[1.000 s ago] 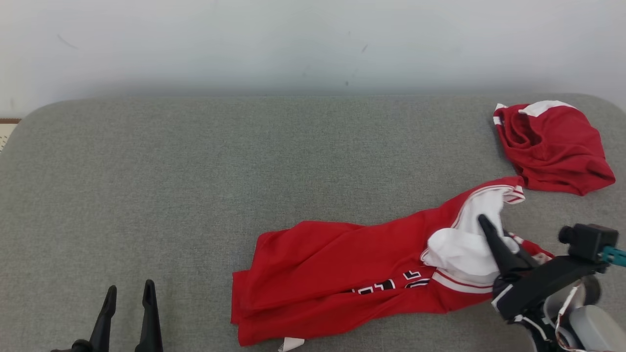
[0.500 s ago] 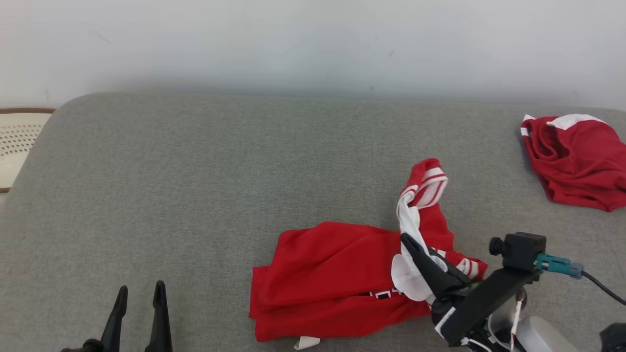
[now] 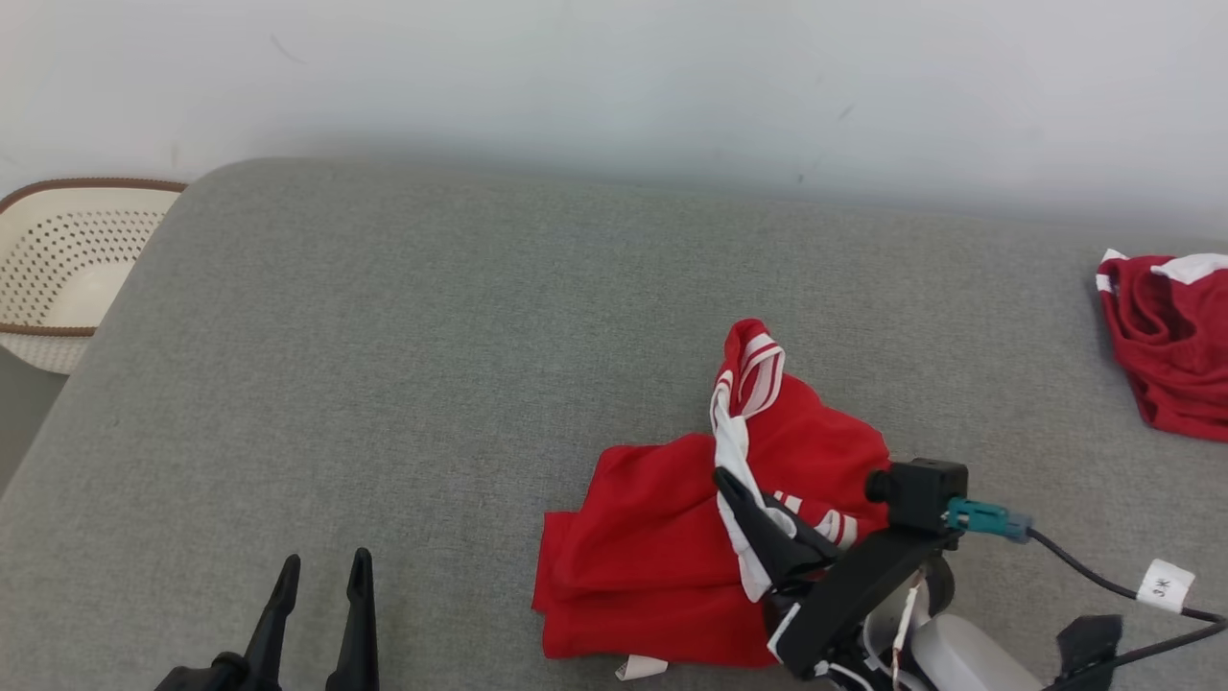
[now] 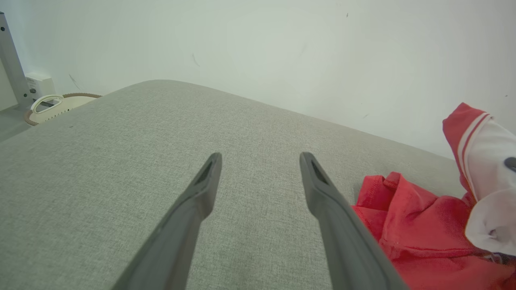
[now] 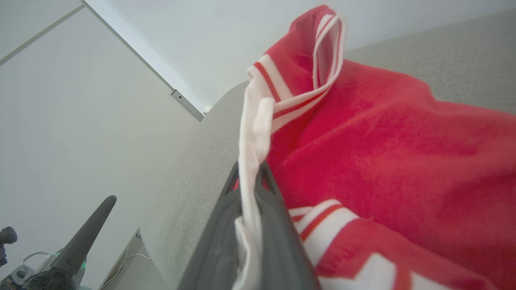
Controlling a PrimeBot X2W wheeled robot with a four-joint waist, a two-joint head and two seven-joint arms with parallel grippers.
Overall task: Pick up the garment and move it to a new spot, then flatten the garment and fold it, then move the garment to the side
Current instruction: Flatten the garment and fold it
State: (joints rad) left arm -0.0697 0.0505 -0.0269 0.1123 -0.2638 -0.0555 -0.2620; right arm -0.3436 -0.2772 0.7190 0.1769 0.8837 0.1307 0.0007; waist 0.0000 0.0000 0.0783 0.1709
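My right jaws are clamped on the white trim of the red garment (image 3: 652, 518), bunched on the grey worktop (image 3: 384, 336). My left jaws stand apart, empty.

Dark tapered fingers (image 4: 197, 197), black camera (image 3: 921, 491), teal plug (image 3: 977, 518), possibly handwritten cable tag (image 3: 1161, 585).

A second red garment (image 3: 1170, 365) ran off the head view's right edge, a perforated basket (image 3: 67, 240) off its left; the right gripper (image 3: 727, 482) covered part of the held garment (image 3: 652, 557).

Bright, even light; soft shadows, wide-angle wrist-view distortion.
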